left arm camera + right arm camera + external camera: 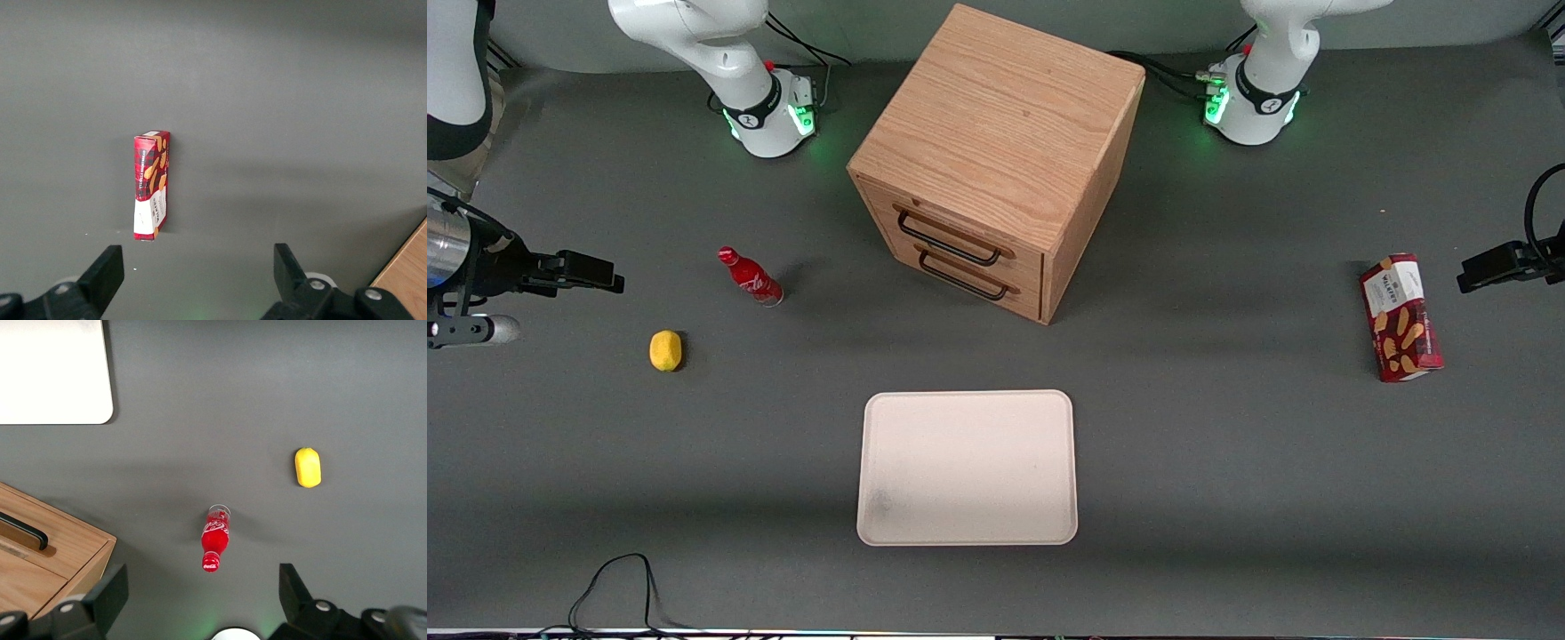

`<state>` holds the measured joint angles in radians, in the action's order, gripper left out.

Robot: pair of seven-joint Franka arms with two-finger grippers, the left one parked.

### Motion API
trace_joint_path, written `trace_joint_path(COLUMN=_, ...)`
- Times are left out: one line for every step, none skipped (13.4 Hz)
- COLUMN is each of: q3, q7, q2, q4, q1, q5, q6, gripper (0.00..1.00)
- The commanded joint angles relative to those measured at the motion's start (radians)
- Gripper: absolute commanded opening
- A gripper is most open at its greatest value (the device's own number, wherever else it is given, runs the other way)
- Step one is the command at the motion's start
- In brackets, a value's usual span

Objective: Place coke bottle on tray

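Note:
The coke bottle (751,277), slim and red with a red cap and white script, stands upright on the grey table, farther from the front camera than the tray. It also shows in the right wrist view (215,545), seen from above. The cream-white tray (978,444) lies flat in front of the cabinet, nearer the front camera; a corner of it shows in the right wrist view (53,380). My gripper (596,272) hangs high above the table at the working arm's end, apart from the bottle. In the right wrist view the gripper (200,603) is open wide and empty.
A yellow lemon (665,350) lies beside the bottle, nearer the front camera, and shows in the right wrist view (307,467). A wooden two-drawer cabinet (996,151) stands mid-table. A red snack box (1400,317) lies toward the parked arm's end.

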<state>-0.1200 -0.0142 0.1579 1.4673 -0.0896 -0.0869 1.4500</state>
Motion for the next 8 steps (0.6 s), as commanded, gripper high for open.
trace_joint_path(q3=0.000, q7=-0.015, q2=-0.038, q4=0.017, q1=-0.001, q5=-0.014, q6=-0.016, gripper=1.00)
trace_joint_path(q3=0.003, q7=0.005, q2=-0.067, q4=0.043, q1=-0.005, q5=-0.013, q6=-0.016, gripper=1.00)
trace_joint_path(q3=0.005, q7=0.020, q2=-0.105, q4=0.089, q1=-0.025, q5=-0.011, q6=-0.014, gripper=1.00)
trace_joint_path(q3=0.009, q7=0.022, q2=-0.142, q4=0.128, q1=-0.032, q5=-0.002, q6=-0.014, gripper=1.00)
trace_joint_path(q3=0.026, q7=0.036, q2=-0.171, q4=0.152, q1=-0.033, q5=0.024, q6=-0.016, gripper=1.00)
trace_joint_path(q3=0.049, q7=0.071, q2=-0.210, q4=0.186, q1=-0.032, q5=0.035, q6=-0.019, gripper=1.00)
trace_joint_path(q3=0.062, q7=0.086, q2=-0.243, q4=0.218, q1=-0.032, q5=0.047, q6=-0.019, gripper=1.00)
trace_joint_path(q3=0.075, q7=0.089, q2=-0.289, q4=0.259, q1=-0.032, q5=0.068, q6=-0.022, gripper=1.00)
